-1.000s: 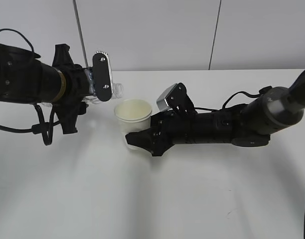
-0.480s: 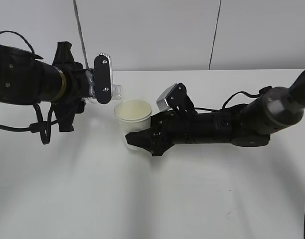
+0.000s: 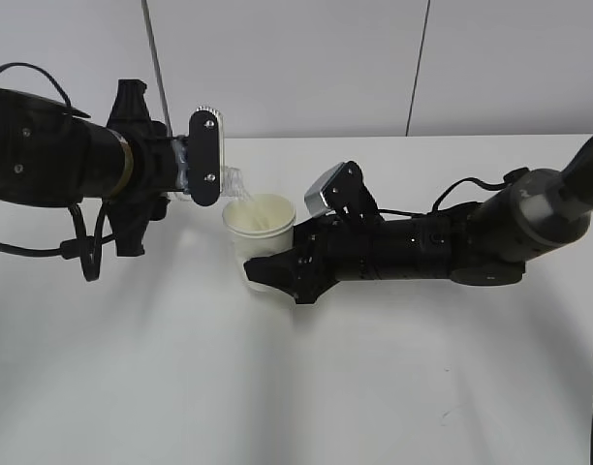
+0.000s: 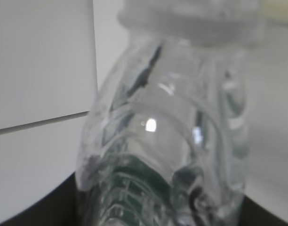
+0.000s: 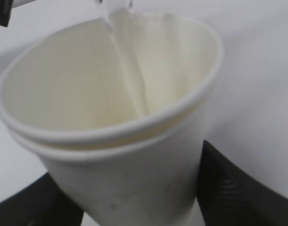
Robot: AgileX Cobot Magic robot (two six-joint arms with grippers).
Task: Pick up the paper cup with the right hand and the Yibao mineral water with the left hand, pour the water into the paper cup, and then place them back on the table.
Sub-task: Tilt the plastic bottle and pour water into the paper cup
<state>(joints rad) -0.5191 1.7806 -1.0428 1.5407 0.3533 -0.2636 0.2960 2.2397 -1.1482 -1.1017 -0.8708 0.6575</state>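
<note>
**Water running from bottle into cup**

My left hand (image 3: 202, 155) is clamping the Yibao mineral water (image 3: 229, 180), tipping it so its open mouth is pointing toward 4 o'clock, just above the paper cup (image 3: 259, 218). A thin stream of water (image 5: 127, 61) is falling onto the cup's inner wall. My right hand (image 3: 277, 271) is pinching the paper cup low on its sides, holding it upright over the table (image 3: 296, 387). In my left wrist view the bottle's ribbed clear body (image 4: 167, 136) is filling the frame, with green label showing at 6 o'clock.
</note>
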